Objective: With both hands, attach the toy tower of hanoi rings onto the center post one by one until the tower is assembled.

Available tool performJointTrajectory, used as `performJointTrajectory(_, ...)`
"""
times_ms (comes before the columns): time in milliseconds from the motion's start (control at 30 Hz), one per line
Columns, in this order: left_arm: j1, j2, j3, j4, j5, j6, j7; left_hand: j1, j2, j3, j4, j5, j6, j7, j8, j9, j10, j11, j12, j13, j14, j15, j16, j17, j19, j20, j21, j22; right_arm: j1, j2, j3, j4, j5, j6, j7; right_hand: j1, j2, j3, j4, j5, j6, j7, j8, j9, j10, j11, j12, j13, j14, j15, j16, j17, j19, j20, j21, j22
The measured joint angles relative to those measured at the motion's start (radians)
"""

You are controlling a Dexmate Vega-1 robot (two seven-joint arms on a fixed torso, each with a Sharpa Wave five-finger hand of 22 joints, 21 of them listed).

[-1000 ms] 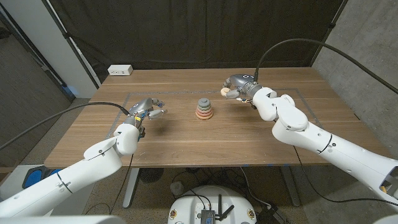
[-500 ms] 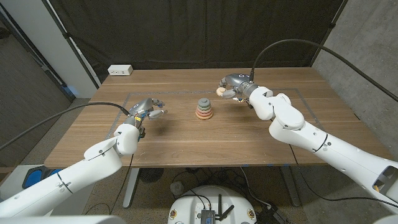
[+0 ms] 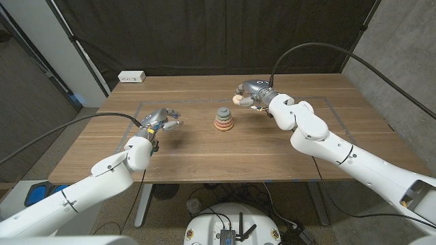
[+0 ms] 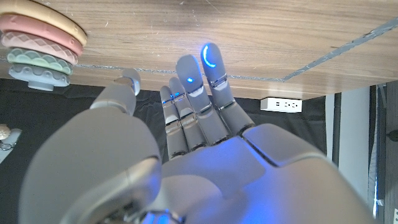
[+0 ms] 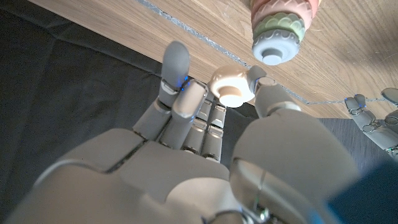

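The right hand (image 3: 248, 93) pinches a small cream ring (image 3: 237, 99) between thumb and a fingertip, the other fingers (image 5: 175, 62) reaching past it; in the right wrist view the cream ring (image 5: 231, 88) faces the camera with its raised knob showing, so its axis does not yet look lined up with the post. From those fingers the tower (image 3: 223, 119) lies toward the robot and a little to the robot's left, near but clearly apart, and lower, since the ring is carried above the surface (image 3: 272, 146). The tower stands upright near the middle of the surface, its stacked rings running from a wide orange one at the base up through pink and green to a grey-blue piece on top. Whether bare post still shows above that piece I cannot tell. As a judgement, the coming move turns on bringing the ring over the tower's vertical axis and levelling it before lowering; a tilted ring would likely catch on the top. The left hand (image 3: 161, 120) hangs off the tower's other side, on the robot's left, farther from the tower than the right hand, its fingers (image 4: 209, 62) loosely extended and holding nothing, so the right hand is the one placed to act.
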Motion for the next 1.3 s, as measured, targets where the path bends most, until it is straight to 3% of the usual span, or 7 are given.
performJointTrajectory(1300,0.007,0.0,-0.006,0.007,0.008,-0.012,0.005,0.0,0.0,0.006,0.0,0.0,0.0,0.0,0.0,0.005,0.0,0.0,0.0,0.0,0.0,0.0,0.002,-0.002,0.0,0.0,0.0,0.0,0.106,0.107,-0.064,0.139,0.04,0.09,0.023,0.01,0.003,0.0,0.0,-0.002,0.0,0.0,-0.003,0.001,0.0,0.0,-0.014,0.007,0.0,0.0,0.0,0.0,0.0,0.0,-0.003,0.0)
